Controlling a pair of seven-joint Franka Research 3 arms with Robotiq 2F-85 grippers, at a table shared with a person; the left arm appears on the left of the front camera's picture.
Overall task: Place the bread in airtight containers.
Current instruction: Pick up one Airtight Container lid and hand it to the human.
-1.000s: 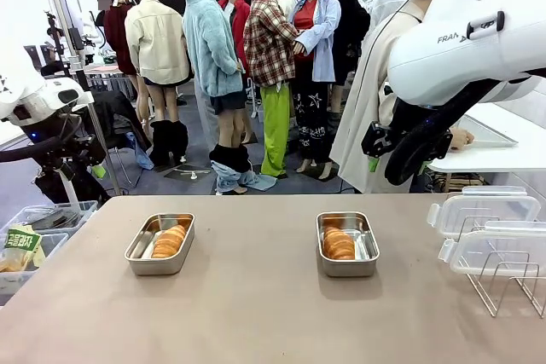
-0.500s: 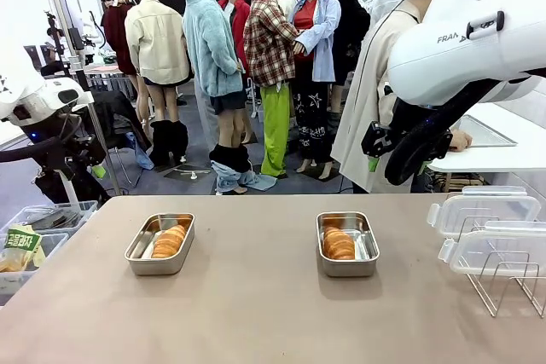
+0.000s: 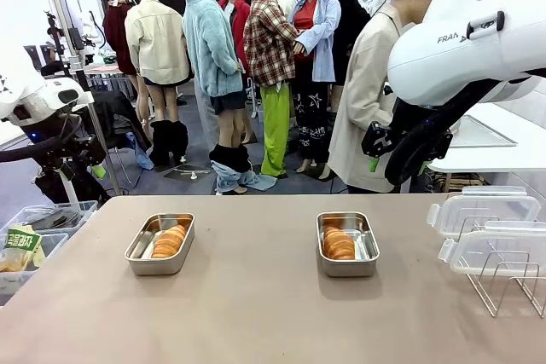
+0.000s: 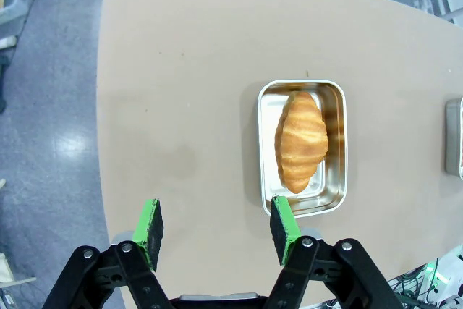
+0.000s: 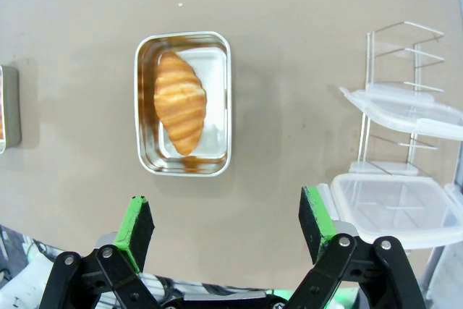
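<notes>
Croissants lie one in each open steel pan on the counter, light, soft and flaky by the look, best pinched gently across the thick middle, while the left gripper and the right gripper hover above, both spread and empty.

Loads of free bench here. The left pan and right pan sit well apart, with bare top between them and all along the near side, so the middle is wide open. Both pans are open on top. The left roll leaves its pan's left side bare, and the right roll leaves its pan's right side bare. Only clutter is the wire rack with clear lids at the right end, near the right pan but not touching.
</notes>
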